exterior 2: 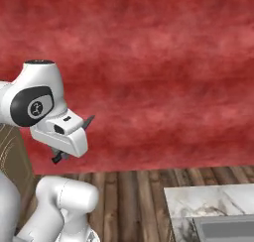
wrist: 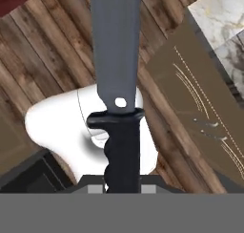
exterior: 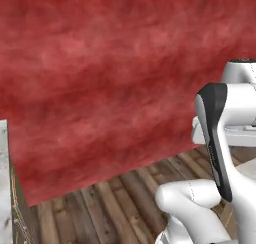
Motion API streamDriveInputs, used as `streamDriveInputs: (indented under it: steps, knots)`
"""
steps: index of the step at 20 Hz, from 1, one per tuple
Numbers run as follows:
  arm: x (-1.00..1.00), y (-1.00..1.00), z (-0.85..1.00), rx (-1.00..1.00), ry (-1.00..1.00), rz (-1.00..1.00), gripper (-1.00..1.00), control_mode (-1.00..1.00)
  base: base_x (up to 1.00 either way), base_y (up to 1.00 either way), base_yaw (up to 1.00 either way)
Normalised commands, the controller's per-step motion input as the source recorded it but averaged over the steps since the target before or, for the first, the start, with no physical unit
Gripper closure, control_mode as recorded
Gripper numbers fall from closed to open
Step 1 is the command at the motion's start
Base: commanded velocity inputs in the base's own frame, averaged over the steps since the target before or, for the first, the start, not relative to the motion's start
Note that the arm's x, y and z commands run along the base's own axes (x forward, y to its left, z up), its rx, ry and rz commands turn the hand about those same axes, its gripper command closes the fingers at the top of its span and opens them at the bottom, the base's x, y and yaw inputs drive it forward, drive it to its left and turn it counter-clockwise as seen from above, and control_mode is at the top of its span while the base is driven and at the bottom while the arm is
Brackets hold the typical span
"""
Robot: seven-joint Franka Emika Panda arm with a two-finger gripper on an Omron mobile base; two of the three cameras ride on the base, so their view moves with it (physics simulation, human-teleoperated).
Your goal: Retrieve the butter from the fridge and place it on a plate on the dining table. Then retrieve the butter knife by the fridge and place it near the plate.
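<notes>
Hand view shows the butter knife (wrist: 116,84) gripped in the claw (wrist: 122,186), which is closed tight around the black ribbed handle at 6 o'clock. From there the flat grey blade runs straight up to 12 o'clock and leaves the picture at the top edge. Behind the knife lies a wooden plank floor (wrist: 52,50). At 3 o'clock stands a tan cabinet side (wrist: 200,117), and a white marble tabletop (wrist: 221,17), veined grey, shows at 1 o'clock. Right base view shows the white arm at 9 o'clock, with the knife's (exterior 2: 88,122) dark tip poking out of the hand toward the middle of the picture and the handle end (exterior 2: 58,158) sticking out below. A mottled red wall (exterior 2: 158,62) stands behind it, plank floor runs along the bottom, and a marble tabletop corner (exterior 2: 208,201) sits at 5 o'clock. Left base view shows the same red wall, the floor at 6 o'clock, and the arm's white and dark links at 4 o'clock.
</notes>
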Motion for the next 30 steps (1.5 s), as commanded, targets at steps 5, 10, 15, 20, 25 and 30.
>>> streamDriveInputs:
  steps: [5, 10, 15, 20, 25, 30]
  knots:
    - [0.0, 0.0, 0.0, 0.0, 0.0, 0.0, 1.0, 1.0, 1.0, -0.05, -0.59]
    - [0.0, 0.0, 0.0, 0.0, 0.0, 0.0, 1.0, 1.0, 0.91, 0.31, -0.73]
    - [0.0, 0.0, 0.0, 0.0, 0.0, 0.0, 1.0, 1.0, 0.78, 0.6, -0.74]
    - [0.0, 0.0, 0.0, 0.0, 0.0, 0.0, 1.0, 1.0, 0.86, 0.41, -0.78]
    - [0.0, 0.0, 0.0, 0.0, 0.0, 0.0, 1.0, 1.0, 0.88, 0.05, -0.77]
    - [0.0, 0.0, 0.0, 0.0, 0.0, 0.0, 1.0, 1.0, 0.97, 0.01, -0.72]
